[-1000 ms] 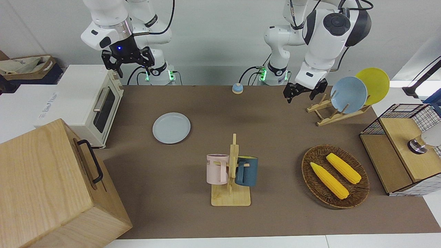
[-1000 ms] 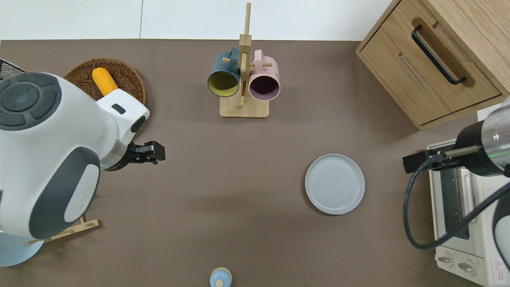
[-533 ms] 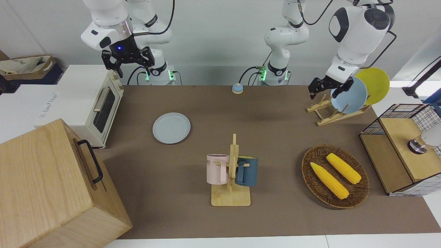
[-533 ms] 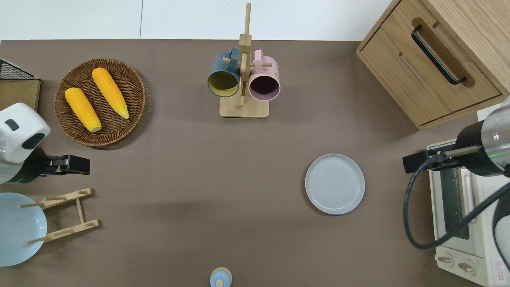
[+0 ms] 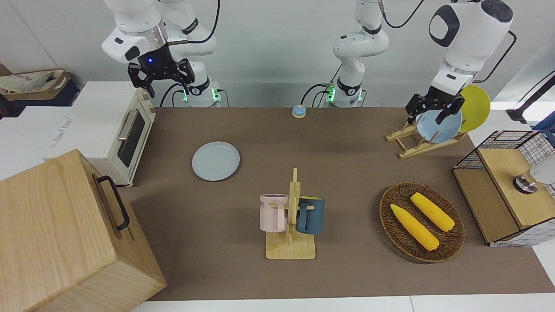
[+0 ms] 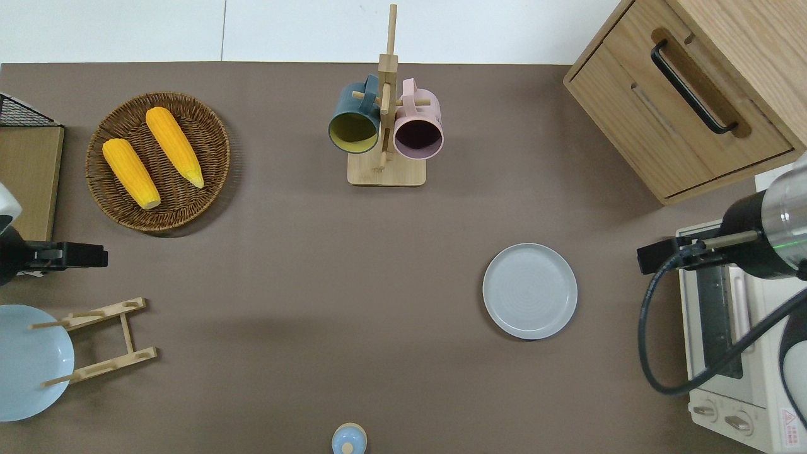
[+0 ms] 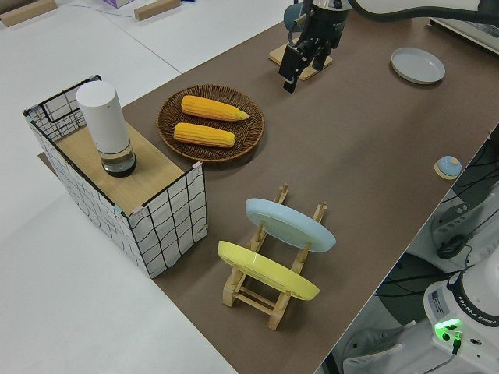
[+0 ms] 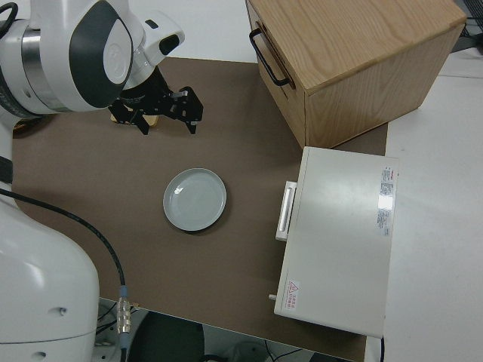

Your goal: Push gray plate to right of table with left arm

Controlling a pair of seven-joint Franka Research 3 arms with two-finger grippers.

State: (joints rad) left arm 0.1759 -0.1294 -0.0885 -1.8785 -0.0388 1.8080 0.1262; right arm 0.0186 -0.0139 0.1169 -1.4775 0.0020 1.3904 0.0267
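Observation:
The gray plate (image 5: pixel 216 160) (image 6: pixel 529 291) lies flat on the brown table (image 6: pixel 302 265), toward the right arm's end and beside the toaster oven. It also shows in the right side view as the gray plate (image 8: pixel 195 199). My left gripper (image 5: pixel 431 116) (image 6: pixel 94 256) hangs open and empty in the air at the left arm's end of the table. It is over the mat between the corn basket and the dish rack, far from the plate. My right arm is parked, its gripper (image 5: pixel 159 76) open.
A mug rack (image 6: pixel 384 132) with two mugs stands mid-table. A corn basket (image 6: pixel 214 135), a dish rack (image 6: pixel 101 340) with a blue plate (image 6: pixel 25 359) and a yellow plate (image 5: pixel 477 106), and a wire crate (image 5: pixel 507 186) fill the left arm's end. A toaster oven (image 5: pixel 104 125) and wooden cabinet (image 5: pixel 65 234) flank the gray plate.
My left arm has swung away from the middle of the table toward its own end, uncovering the corn basket and dish rack. The gray plate and the right arm have not moved.

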